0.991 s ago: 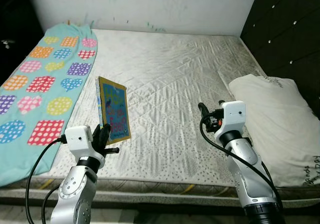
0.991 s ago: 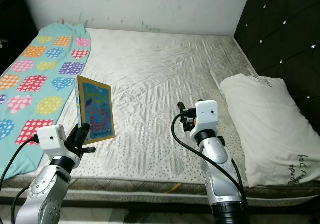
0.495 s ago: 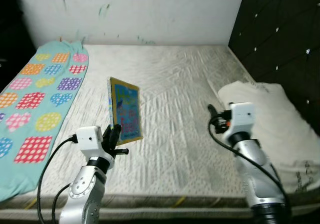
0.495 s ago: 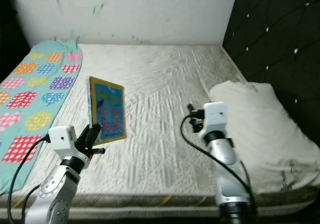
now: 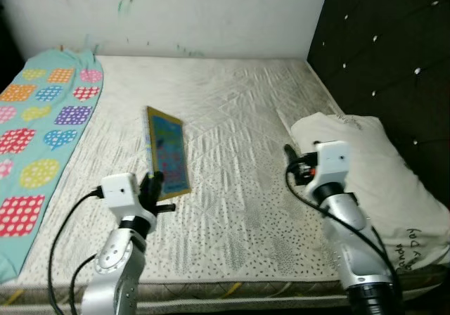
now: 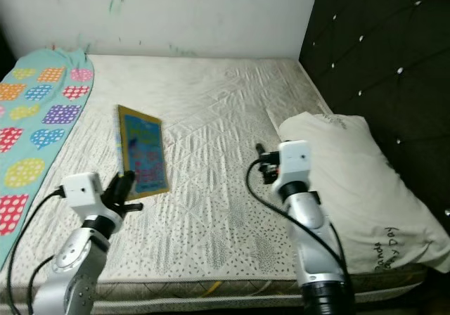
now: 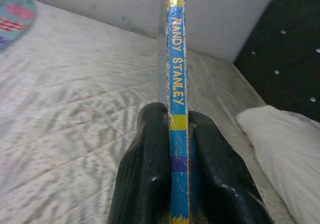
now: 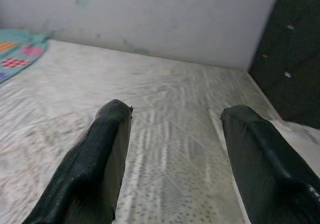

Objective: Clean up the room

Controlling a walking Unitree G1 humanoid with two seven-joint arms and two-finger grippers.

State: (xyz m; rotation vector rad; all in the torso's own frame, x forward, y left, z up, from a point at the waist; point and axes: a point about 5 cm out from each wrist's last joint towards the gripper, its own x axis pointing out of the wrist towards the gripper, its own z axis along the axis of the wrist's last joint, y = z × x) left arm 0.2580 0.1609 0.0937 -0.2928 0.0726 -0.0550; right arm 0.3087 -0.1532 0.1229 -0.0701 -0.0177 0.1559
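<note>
A thin picture book (image 5: pixel 166 152) with a blue cover and yellow border stands upright above the mattress (image 5: pixel 232 111), held by the lower part of its spine. My left gripper (image 5: pixel 152 188) is shut on it; in the left wrist view the blue spine (image 7: pixel 177 99) reading "NANDY STANLEY" is pinched between the two black fingers (image 7: pixel 145 174). My right gripper (image 5: pixel 288 152) hovers over the mattress near the pillow, open, with nothing between its fingers (image 8: pixel 95 164).
A white pillow (image 5: pixel 373 181) lies at the right side of the bed against a dark tufted headboard (image 5: pixel 394 55). A teal blanket (image 5: pixel 42 125) with dotted speech-bubble shapes covers the left edge. A marked white wall (image 5: pixel 176 13) runs behind.
The camera has shifted, so the bed sits further left and lower in view. The book stays clamped in my left gripper, and the right gripper stays open.
</note>
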